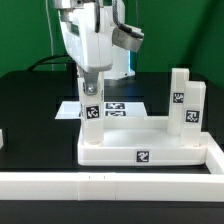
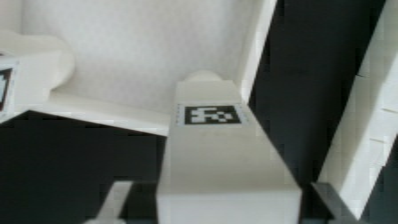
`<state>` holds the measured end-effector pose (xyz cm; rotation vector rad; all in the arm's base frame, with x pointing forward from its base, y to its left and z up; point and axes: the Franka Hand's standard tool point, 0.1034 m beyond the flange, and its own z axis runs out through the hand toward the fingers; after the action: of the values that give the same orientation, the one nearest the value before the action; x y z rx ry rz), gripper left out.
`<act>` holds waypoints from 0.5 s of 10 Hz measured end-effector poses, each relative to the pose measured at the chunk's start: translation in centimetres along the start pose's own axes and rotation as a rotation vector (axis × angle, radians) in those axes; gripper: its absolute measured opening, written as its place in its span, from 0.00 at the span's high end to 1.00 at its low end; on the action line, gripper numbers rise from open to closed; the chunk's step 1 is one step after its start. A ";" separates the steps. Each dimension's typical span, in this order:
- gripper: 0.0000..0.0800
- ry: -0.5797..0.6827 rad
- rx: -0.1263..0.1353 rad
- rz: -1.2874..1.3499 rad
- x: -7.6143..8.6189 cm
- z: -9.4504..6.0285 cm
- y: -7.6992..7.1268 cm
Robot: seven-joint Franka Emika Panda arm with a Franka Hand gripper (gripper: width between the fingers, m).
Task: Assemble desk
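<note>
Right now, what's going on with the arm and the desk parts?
The gripper is down over a white leg standing upright at a corner of the desk slab, on the exterior view's left. Its fingers flank the leg's sides; whether they grip it is unclear. Two more legs stand at the slab's corner on the exterior view's right. The marker board lies behind.
</note>
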<state>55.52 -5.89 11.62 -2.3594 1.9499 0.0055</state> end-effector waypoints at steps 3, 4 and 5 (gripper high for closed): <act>0.30 0.003 -0.001 -0.128 0.0 0.2 0.1; 0.21 0.003 -0.002 -0.261 0.0 0.3 0.1; 0.19 0.003 -0.002 -0.393 -0.2 0.3 0.1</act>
<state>55.41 -5.70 11.28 -2.6982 1.4542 -0.0205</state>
